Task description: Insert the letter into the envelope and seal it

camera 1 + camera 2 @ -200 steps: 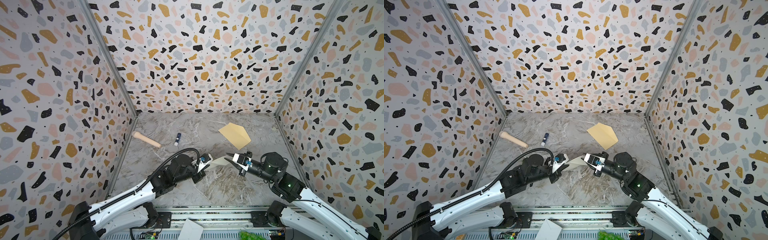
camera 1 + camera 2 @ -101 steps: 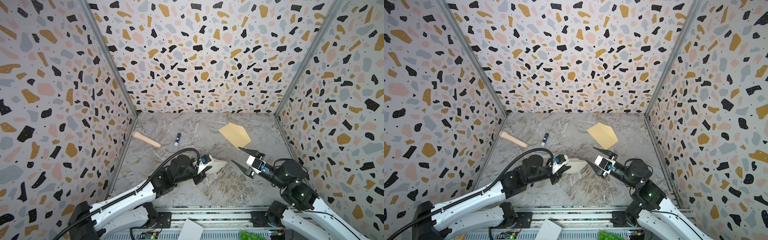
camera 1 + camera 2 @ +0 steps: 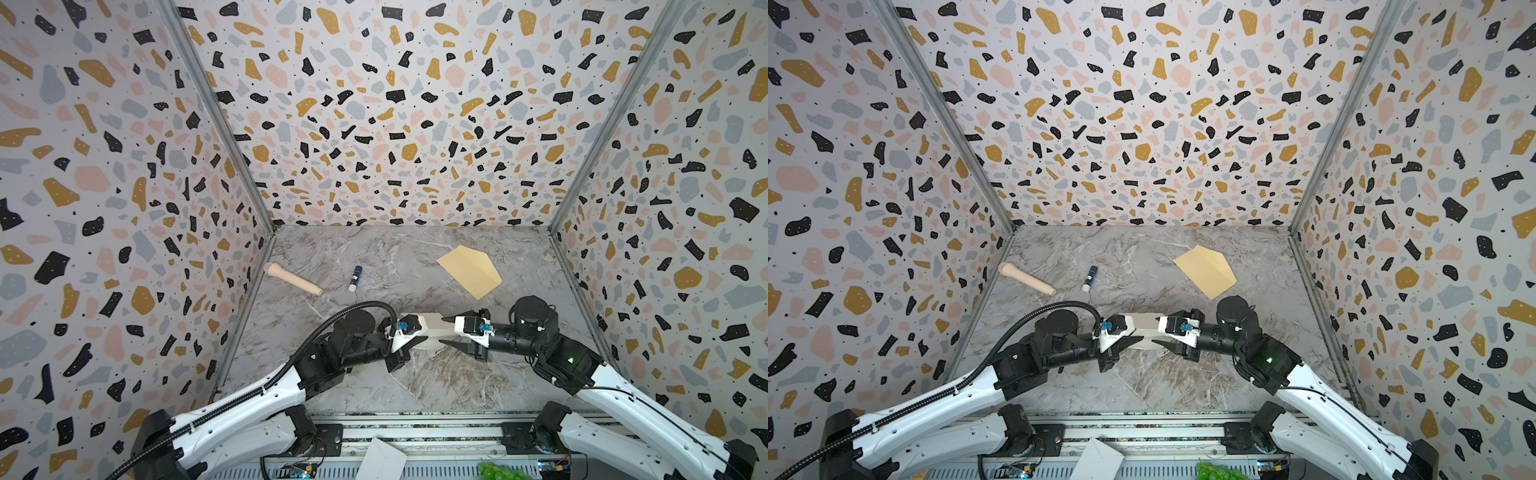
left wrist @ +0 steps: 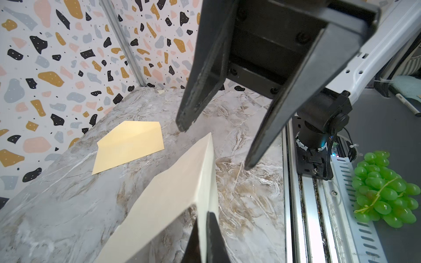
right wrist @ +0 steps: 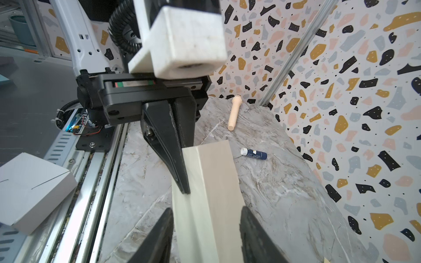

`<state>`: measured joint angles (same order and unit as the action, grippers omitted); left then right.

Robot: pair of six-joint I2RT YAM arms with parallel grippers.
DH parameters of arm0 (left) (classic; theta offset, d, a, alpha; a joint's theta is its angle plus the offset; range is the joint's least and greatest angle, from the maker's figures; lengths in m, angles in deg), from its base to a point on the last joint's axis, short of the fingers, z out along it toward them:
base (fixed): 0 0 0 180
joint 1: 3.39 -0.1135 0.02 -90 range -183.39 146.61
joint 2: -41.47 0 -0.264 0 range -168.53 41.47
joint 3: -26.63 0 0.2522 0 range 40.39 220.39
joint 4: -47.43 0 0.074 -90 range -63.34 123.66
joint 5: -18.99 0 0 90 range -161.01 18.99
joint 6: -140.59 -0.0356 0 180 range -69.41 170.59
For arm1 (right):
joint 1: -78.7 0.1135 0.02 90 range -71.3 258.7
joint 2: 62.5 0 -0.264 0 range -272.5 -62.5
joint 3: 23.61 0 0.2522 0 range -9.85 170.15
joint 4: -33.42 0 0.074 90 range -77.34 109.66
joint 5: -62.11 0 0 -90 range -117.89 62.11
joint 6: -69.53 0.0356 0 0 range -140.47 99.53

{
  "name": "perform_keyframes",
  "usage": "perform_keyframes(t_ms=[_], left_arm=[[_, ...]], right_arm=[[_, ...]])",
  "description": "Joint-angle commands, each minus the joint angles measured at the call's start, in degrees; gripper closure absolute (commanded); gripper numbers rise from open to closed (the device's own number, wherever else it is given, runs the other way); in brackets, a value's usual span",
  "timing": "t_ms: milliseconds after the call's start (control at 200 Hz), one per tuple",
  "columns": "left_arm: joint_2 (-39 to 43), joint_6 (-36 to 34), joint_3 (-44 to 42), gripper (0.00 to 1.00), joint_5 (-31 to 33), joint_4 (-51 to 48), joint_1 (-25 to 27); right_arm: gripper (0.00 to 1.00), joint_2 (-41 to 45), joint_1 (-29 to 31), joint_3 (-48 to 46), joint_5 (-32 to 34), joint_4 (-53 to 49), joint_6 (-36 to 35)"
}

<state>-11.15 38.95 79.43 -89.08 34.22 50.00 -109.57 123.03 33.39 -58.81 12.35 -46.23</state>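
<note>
Pinching the letter [image 5: 211,182] at one end, the left gripper [image 5: 185,187] is clenched and holds it off the table [image 3: 374,257], probably to offer the free end. The right gripper [image 4: 215,146] is stretched out level, its jaws released on both sides of that end. The envelope [image 3: 469,270] lies flat beyond it, well apart.

No word, number or brand can be read in any view. The glue stick [image 5: 254,154], right of centre in the right wrist view, has a dark blue label with pale marks on it, but they are too blurred to make out. In both top views, where it lies left of centre, that label is too small to read.
</note>
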Motion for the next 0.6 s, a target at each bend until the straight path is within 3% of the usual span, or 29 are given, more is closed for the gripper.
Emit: perform_keyframes(t_ms=[0,170,416,471,591], left_arm=[[0.3,-2.6,1.8,1.0,-1.3,2.9,0.1],[0.8,-3.4,1.6,1.0,-0.1,2.5,0.1],[2.0,-2.6,0.9,1.0,2.2,2.5,0.1],[2.2,-2.2,0.6,1.0,2.6,2.8,0.1],[2.7,-1.9,1.0,0.84,5.0,2.2,0.1]], right_arm=[[0.59,-1.3,0.1,2.9,-1.3,-0.4,-1.2],[0.72,-4.2,0.1,3.8,-3.9,-0.3,-1.7],[1.0,-5.6,0.1,4.0,-5.8,0.0,-1.8],[1.0,-5.5,0.1,3.9,-5.7,0.0,-2.0],[1.0,-4.8,0.1,4.0,-2.8,-1.2,-2.1]])
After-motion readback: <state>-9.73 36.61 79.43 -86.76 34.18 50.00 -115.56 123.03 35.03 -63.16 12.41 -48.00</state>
